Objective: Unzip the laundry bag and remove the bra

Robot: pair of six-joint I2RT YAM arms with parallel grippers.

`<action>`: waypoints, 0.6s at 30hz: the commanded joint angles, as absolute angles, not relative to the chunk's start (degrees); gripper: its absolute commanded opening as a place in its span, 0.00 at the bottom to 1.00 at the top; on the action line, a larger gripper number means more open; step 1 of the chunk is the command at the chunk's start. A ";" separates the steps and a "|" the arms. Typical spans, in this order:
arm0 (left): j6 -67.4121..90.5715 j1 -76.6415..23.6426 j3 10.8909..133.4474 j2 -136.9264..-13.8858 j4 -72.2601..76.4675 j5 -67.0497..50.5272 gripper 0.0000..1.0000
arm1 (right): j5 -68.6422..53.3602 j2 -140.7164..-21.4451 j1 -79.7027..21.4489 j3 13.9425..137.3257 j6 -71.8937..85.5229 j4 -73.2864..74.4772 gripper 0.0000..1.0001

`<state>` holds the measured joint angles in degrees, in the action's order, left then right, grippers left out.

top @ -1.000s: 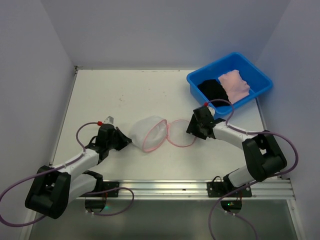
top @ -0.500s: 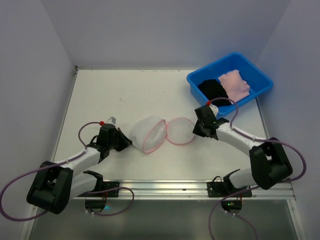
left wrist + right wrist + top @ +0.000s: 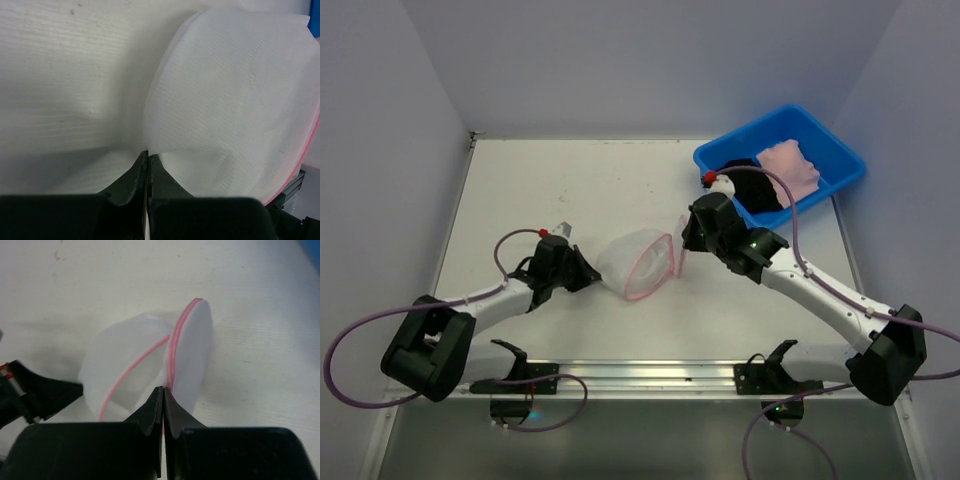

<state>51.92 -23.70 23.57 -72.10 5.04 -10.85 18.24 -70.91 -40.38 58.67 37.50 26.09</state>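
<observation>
Right pincer (image 3: 162, 392) closed on pink trim of bag (image 3: 125, 360) lid (image 3: 192, 350); lid upright on table (image 3: 250, 290).

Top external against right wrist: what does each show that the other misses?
Only top external: the blue tub holding a black garment and a pink one, and both arms whole.
Only right wrist: a close look at the right gripper, its fingers shut on the pink trim of the flap, which stands on edge.
Both: the bag on the white table, its mouth open, and the left gripper at its other side.
</observation>
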 commanded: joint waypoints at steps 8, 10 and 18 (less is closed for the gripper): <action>58.62 -29.09 24.96 -80.07 14.76 -11.25 0.00 | 13.27 -85.59 -53.69 69.25 32.52 20.48 0.00; 59.15 -29.44 24.79 -80.07 15.20 -11.51 0.00 | 12.05 -90.77 -54.49 70.83 32.61 20.04 0.00; 59.77 -29.88 22.06 -78.66 16.70 -11.16 0.00 | 8.35 -101.42 -55.20 70.14 32.08 15.03 0.00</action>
<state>58.70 -29.41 23.29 -79.70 13.26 -11.27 10.17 -100.49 -55.22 69.41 33.28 19.25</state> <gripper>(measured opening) 0.007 0.007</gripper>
